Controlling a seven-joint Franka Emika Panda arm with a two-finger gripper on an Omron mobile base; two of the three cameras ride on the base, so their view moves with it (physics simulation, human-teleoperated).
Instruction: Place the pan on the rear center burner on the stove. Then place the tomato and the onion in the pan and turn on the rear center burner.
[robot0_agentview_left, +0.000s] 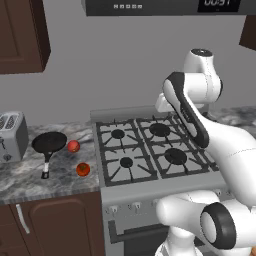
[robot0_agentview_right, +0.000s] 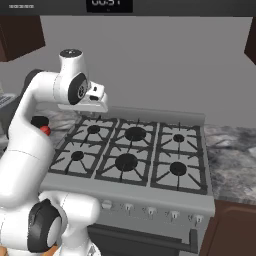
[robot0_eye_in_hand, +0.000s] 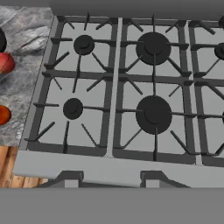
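The black pan (robot0_agentview_left: 49, 142) lies on the marble counter left of the stove (robot0_agentview_left: 150, 170), its handle toward the front. Beside the pan sits the pinkish onion (robot0_agentview_left: 73, 146), also at the hand view's left edge as the onion (robot0_eye_in_hand: 4, 62). The orange-red tomato (robot0_agentview_left: 83, 169) lies nearer the counter's front, and the tomato (robot0_eye_in_hand: 2, 114) shows there too. The rear center burner (robot0_agentview_left: 159, 129) carries nothing on its grate; the same rear center burner (robot0_eye_in_hand: 153, 47) sits up and to the right in the hand view. My gripper (robot0_eye_in_hand: 111, 179) hovers high over the stove's front left, open, holding nothing.
A silver toaster (robot0_agentview_left: 10, 135) stands at the counter's far left. Dark cabinets (robot0_agentview_left: 20, 35) hang above it, and a hood with a display (robot0_agentview_left: 165, 6) is over the stove. More marble counter (robot0_agentview_right: 235, 160) runs to the stove's right. The large front burner (robot0_eye_in_hand: 153, 114) is bare.
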